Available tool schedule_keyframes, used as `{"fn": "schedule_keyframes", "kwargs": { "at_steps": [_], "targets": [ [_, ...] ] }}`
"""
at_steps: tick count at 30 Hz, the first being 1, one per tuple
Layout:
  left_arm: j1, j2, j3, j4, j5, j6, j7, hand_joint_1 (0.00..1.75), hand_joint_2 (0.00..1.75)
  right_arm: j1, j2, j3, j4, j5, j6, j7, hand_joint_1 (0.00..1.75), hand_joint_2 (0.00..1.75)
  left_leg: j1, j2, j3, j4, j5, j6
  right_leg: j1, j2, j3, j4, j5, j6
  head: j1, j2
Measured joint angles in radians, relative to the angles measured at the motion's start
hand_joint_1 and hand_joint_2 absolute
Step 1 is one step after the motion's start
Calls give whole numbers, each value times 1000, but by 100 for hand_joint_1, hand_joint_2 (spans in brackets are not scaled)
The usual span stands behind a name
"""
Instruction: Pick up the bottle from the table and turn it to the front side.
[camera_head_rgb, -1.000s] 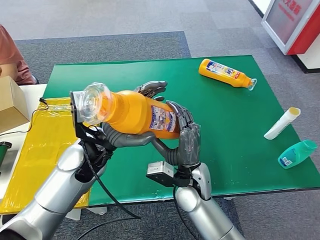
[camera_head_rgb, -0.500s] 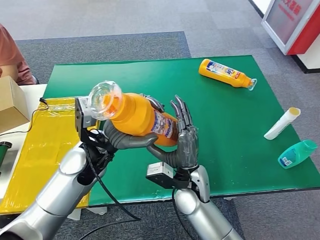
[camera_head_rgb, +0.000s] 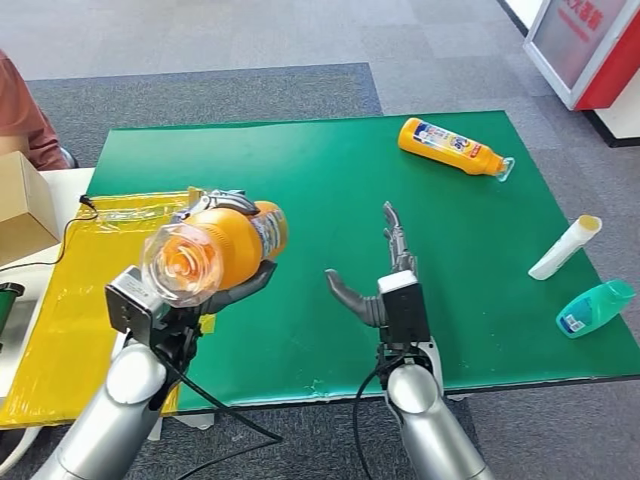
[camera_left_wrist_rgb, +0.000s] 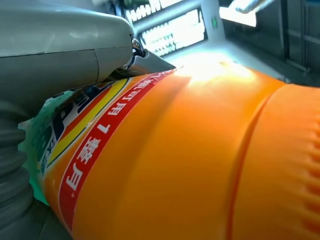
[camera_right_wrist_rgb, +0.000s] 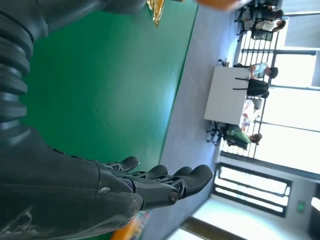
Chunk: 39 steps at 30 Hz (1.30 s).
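Note:
An orange bottle (camera_head_rgb: 219, 250) with a clear cap lies on its side in my left hand (camera_head_rgb: 226, 290), lifted above the table's left part, cap toward me. Its printed label (camera_left_wrist_rgb: 75, 150) with a red band shows close up in the left wrist view, under my thumb. My right hand (camera_head_rgb: 381, 285) stands open over the green mat (camera_head_rgb: 324, 180) to the bottle's right, fingers straight and thumb out, holding nothing. In the right wrist view its fingers (camera_right_wrist_rgb: 166, 182) hang above the mat.
A second orange bottle (camera_head_rgb: 453, 146) lies on the mat's far right. A white tube (camera_head_rgb: 564, 246) and a teal bottle (camera_head_rgb: 595, 306) lie near the right edge. Yellow sheet (camera_head_rgb: 75, 300) covers the left side; a cardboard box (camera_head_rgb: 23, 205) sits beyond it. A person's sleeve (camera_head_rgb: 26, 110) shows far left.
My right hand let go of the bottle and drew away to the right, opening. My left hand swung the bottle left, turning its cap toward me.

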Motion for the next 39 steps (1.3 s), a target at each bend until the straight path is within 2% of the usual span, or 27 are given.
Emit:
{"fn": "schedule_keyframes", "kwargs": {
  "at_steps": [3,7,10,14,18,25,34,39],
  "targets": [
    [44,8,29,-3,-232,150,2,175,175,10,-5,-69,-47,-86,44,-1,0,175,0,0,0,0,0,0,0,0,0,0,0,0,0,0],
    [76,25,74,23,-599,278,81,175,175,16,-7,-132,-120,-116,80,6,0,175,0,0,0,0,0,0,0,0,0,0,0,0,0,0],
    [78,35,102,70,-770,291,139,175,175,16,-8,-146,-155,-122,97,12,0,175,0,0,0,0,0,-1,0,0,0,0,0,0,0,0],
    [58,46,144,206,-910,256,194,175,175,12,-8,-153,-192,-166,145,27,0,175,0,0,0,0,1,-1,0,0,-1,0,1,-1,0,0],
    [22,53,173,372,-982,210,214,175,175,10,-8,-153,-219,-206,201,35,0,175,0,1,0,0,2,-1,0,0,-1,0,1,-1,0,0],
    [-45,57,179,593,-1033,96,228,175,175,-3,-8,-153,-236,-218,233,47,0,175,0,0,0,0,2,-1,0,0,-1,0,1,-1,0,0],
    [-104,53,175,774,-1056,45,240,175,175,-5,-8,-151,-236,-224,246,52,0,175,0,0,0,0,2,-1,0,0,-1,0,1,-1,0,0],
    [-156,42,174,886,-1063,49,269,171,175,-13,-7,-147,-236,-224,250,56,0,175,0,0,1,0,2,-1,0,0,1,0,1,-1,0,0]
  ]
}}
